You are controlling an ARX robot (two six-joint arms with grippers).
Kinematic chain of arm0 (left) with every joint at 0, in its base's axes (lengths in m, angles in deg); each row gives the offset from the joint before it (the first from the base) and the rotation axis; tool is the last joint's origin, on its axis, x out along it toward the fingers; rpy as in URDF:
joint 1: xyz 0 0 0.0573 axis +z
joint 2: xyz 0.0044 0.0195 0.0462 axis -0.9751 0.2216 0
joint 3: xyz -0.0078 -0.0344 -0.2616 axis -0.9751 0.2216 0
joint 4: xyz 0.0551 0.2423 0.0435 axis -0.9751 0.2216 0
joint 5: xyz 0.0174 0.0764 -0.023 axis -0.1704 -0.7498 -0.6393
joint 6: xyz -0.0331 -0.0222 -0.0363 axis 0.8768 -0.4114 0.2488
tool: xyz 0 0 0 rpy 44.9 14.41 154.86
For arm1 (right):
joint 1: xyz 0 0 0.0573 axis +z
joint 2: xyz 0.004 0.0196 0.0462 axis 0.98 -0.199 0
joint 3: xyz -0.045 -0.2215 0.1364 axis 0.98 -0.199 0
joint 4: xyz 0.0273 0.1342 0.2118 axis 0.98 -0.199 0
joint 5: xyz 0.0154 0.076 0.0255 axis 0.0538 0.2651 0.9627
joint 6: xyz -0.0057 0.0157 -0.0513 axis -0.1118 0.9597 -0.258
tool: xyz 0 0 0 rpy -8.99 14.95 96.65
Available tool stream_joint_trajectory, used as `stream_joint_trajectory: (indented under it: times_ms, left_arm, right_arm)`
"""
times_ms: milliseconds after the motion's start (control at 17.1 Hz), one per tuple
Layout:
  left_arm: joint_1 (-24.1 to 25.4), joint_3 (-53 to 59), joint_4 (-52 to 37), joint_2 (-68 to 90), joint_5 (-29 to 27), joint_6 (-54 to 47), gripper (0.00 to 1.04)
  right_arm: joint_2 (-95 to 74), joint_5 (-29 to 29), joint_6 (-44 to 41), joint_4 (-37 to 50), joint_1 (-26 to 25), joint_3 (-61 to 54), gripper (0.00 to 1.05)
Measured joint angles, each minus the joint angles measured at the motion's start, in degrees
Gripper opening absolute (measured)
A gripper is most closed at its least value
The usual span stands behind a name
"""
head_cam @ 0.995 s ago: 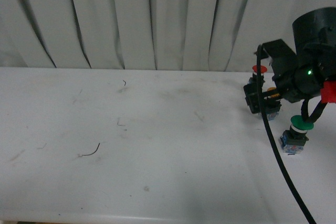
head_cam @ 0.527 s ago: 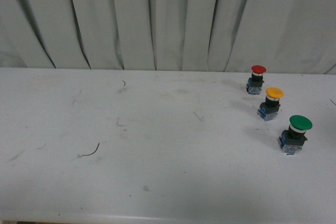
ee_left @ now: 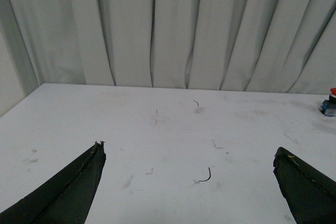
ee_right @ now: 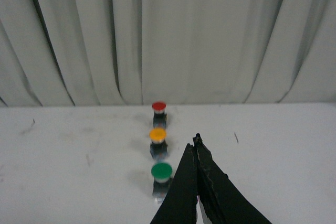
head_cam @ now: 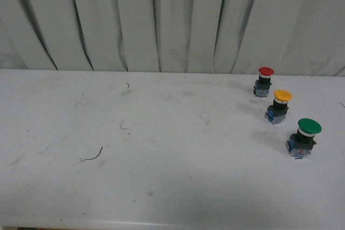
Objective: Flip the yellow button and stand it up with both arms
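Observation:
The yellow button (head_cam: 280, 104) stands upright on the white table at the right, cap up, blue base down. It also shows in the right wrist view (ee_right: 158, 141). Neither arm shows in the front view. My right gripper (ee_right: 195, 141) is shut and empty, held above the table beside the row of buttons and apart from them. My left gripper (ee_left: 189, 153) is open wide and empty over the left part of the table, far from the yellow button.
A red-capped button (head_cam: 263, 81) stands behind the yellow one and a larger green-capped button (head_cam: 304, 137) in front of it. A small bent wire (head_cam: 92, 155) lies on the table (head_cam: 161, 176) at the left. Grey curtains hang behind.
One second ago the right arm was over the yellow button at the right of the front view. It has since drawn back out of that view, leaving the yellow button standing.

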Motion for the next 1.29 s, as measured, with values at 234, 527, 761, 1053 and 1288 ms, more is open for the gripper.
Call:
stream_joint_trajectory:
  times_ms: [234,527,761,1053,1288]
  left_arm:
    - [0.0,0.0,0.0,0.0,0.0,0.0,0.98]
    - [0.0,0.0,0.0,0.0,0.0,0.0,0.98]
    - [0.0,0.0,0.0,0.0,0.0,0.0,0.98]
    - [0.0,0.0,0.0,0.0,0.0,0.0,0.98]
    - [0.0,0.0,0.0,0.0,0.0,0.0,0.98]
  right_arm:
    - [1.8,0.0,0.0,-0.7,-0.2,-3.3,0.02]
    - [7.7,0.0,0.0,-1.9,-0.2,-6.3,0.02]
    - [12.9,0.0,0.0,-4.5,-0.2,-8.6,0.02]
    - [18.5,-0.1,0.1,-7.2,-0.2,-11.3,0.02]
    - [27.9,0.0,0.1,-19.4,-0.2,-11.3,0.02]
